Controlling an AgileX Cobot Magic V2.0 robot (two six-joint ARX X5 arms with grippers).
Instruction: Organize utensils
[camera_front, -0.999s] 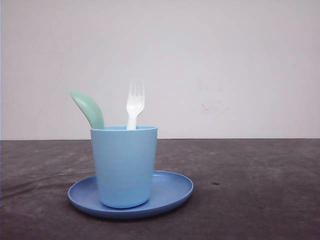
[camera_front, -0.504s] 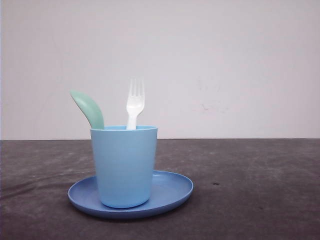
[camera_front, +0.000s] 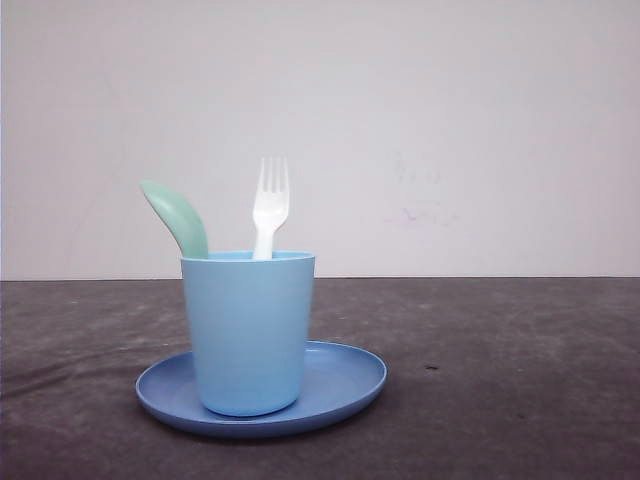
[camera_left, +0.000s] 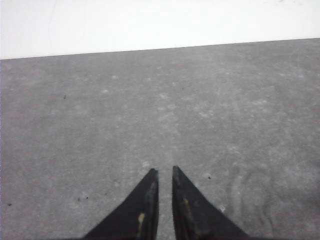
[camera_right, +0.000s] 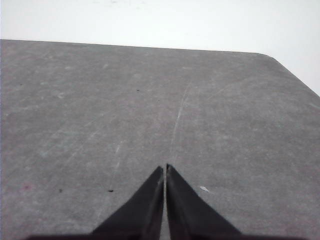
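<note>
In the front view a white fork (camera_front: 270, 205) stands tines-up in a light blue cup (camera_front: 249, 335), and a mint-green spoon (camera_front: 177, 216) leans out over the cup's left rim. The cup stands on a round blue plate (camera_front: 340, 385) on the dark table. My left gripper (camera_left: 164, 170) hangs over bare grey table with its black fingers nearly together and only a thin slit between them. Over bare table too, my right gripper (camera_right: 165, 167) has its fingers pressed together and holds nothing.
The dark grey table (camera_front: 500, 380) runs to a white wall behind. In the right wrist view the table's rounded far corner (camera_right: 267, 55) and its edge show.
</note>
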